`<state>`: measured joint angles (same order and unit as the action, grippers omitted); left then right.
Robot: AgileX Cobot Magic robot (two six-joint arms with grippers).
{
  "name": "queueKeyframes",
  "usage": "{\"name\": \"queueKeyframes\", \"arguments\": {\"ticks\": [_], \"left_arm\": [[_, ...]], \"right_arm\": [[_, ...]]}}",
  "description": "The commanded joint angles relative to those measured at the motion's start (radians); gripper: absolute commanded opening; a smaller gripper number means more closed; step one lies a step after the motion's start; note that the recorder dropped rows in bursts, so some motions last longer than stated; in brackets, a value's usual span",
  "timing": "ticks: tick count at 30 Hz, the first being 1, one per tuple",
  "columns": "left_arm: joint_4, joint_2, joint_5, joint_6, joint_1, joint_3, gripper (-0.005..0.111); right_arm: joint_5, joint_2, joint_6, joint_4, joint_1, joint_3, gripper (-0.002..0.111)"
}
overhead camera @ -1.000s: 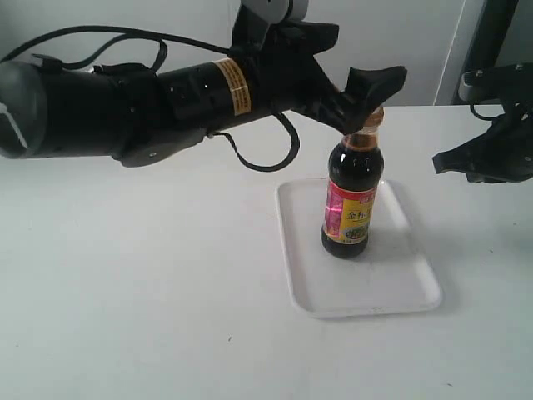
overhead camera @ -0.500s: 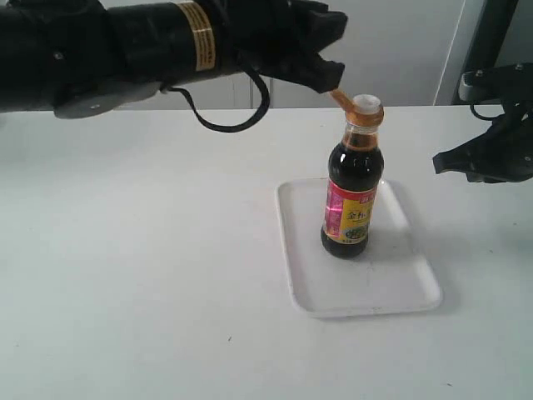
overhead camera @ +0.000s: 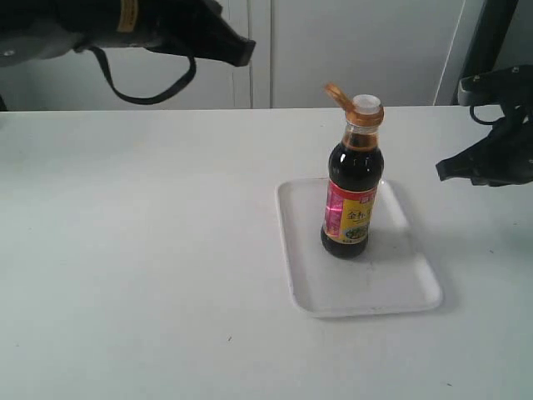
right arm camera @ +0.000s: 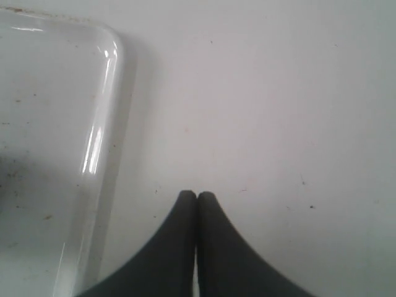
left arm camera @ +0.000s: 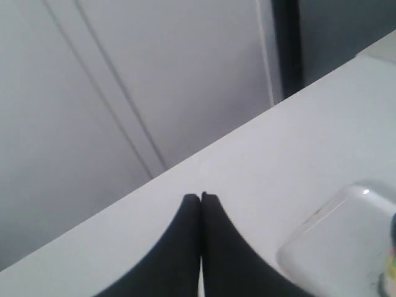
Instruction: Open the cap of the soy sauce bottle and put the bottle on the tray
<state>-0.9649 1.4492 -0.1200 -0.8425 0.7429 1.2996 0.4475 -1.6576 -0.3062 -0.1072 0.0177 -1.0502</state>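
The soy sauce bottle point(overhead camera: 353, 187) stands upright on the white tray point(overhead camera: 391, 287), dark liquid inside, red-pink and yellow label facing front. Its amber cap point(overhead camera: 336, 94) is flipped open to the left of the white spout point(overhead camera: 366, 104). My left gripper point(overhead camera: 243, 52) is shut and empty, raised at the upper left, well away from the bottle. The left wrist view has that gripper point(left arm camera: 200, 197) over the table with a corner of the tray point(left arm camera: 334, 235) beside it. At the right, above the table, my right gripper point(overhead camera: 443, 171) is shut; in its own wrist view it point(right arm camera: 197, 195) hangs next to the tray's edge point(right arm camera: 105, 124).
White table point(overhead camera: 150, 275) all round the tray. A white wall with a door seam point(overhead camera: 250, 83) runs behind it, and a dark post point(overhead camera: 487, 42) stands at the back right.
My left arm has pulled back from the bottle's neck, up and to the left, leaving the cap flipped open. The bottle and the right arm have stayed put.
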Motion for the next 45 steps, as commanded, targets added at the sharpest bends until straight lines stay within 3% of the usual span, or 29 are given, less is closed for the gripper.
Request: {"name": "queueKeyframes", "arguments": {"ticks": [1,8,14,17,24,27,36,42,45], "left_arm": [[-0.012,-0.052,-0.203,0.114,-0.002,0.005,0.0],[-0.012,-0.093,-0.546,0.41,-0.002,0.005,0.0],[0.112,-0.1,-0.819,0.437,-0.027,0.005,0.0],[0.273,-0.1,-0.852,0.538,-0.107,0.005,0.0],[0.702,-0.1,-0.862,0.742,-0.361,0.005,0.0],[0.791,-0.1,-0.886,0.788,-0.438,0.005,0.0],[0.803,-0.1,-1.043,0.822,-0.579,0.005,0.0],[0.851,-0.106,-1.1,0.849,-0.584,0.003,0.0],[0.864,-0.146,-1.031,0.863,-0.584,-0.035,0.0]], "right_arm": [[0.007,0.021,-0.012,0.014,0.004,-0.006,0.0],[0.007,0.023,-0.012,0.014,0.004,-0.006,0.0],[0.009,0.023,-0.012,0.014,0.004,-0.006,0.0],[0.031,0.023,-0.012,0.021,0.004,-0.006,0.0],[0.084,0.037,-0.012,0.041,0.004,-0.006,0.0],[0.108,0.075,-0.012,0.048,0.004,-0.008,0.0],[0.4,0.202,-0.003,0.056,0.004,-0.097,0.0],[0.436,0.292,0.003,0.025,0.002,-0.094,0.0],[0.394,0.345,-0.009,-0.005,0.002,-0.058,0.0]]}}
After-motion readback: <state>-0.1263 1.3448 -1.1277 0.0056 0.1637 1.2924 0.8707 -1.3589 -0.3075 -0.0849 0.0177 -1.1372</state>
